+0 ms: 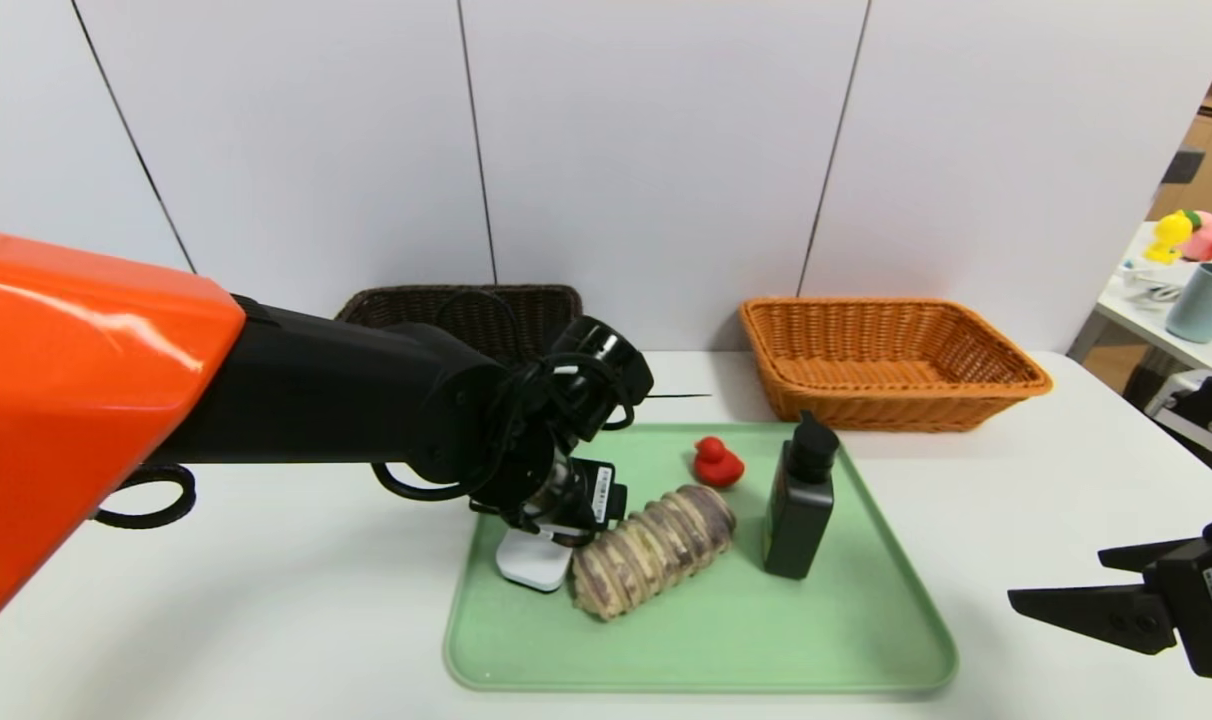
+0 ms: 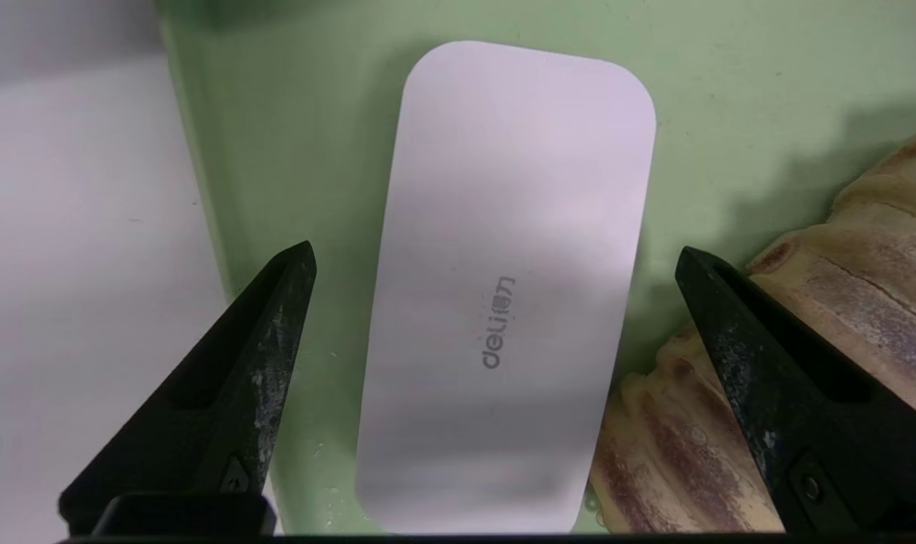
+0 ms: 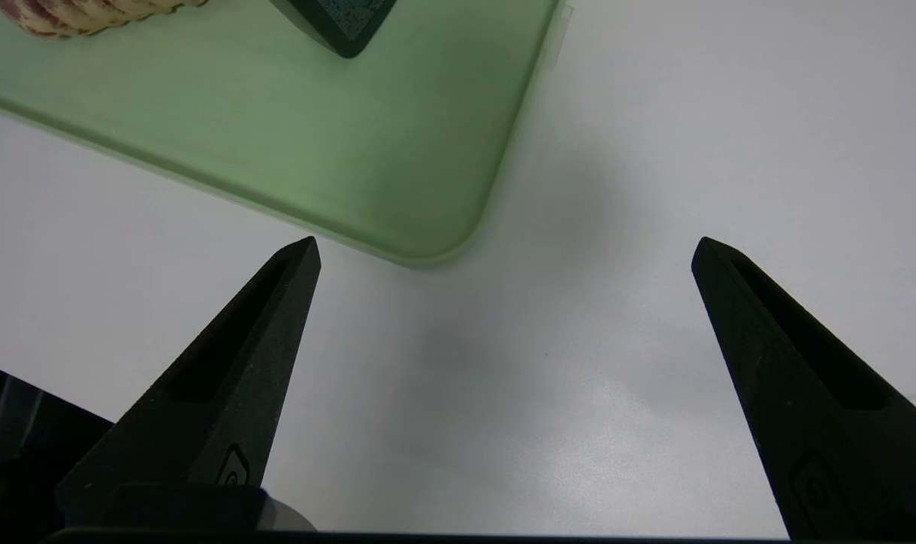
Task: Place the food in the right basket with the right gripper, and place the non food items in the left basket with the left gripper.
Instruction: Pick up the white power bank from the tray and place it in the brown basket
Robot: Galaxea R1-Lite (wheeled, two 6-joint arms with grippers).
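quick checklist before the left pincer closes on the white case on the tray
1. Left pincer open: ok.
2. White case lies between the fingers: ok.
3. Fingers low enough to grip the case's sides: cannot tell.
4. Bread roll clear of the closing path: not ok, it sits right beside one finger.
5. Dark left basket in view behind the tray: ok, though its inside is hidden by the arm.
6. Right pincer parked off the tray, open over the table: ok.
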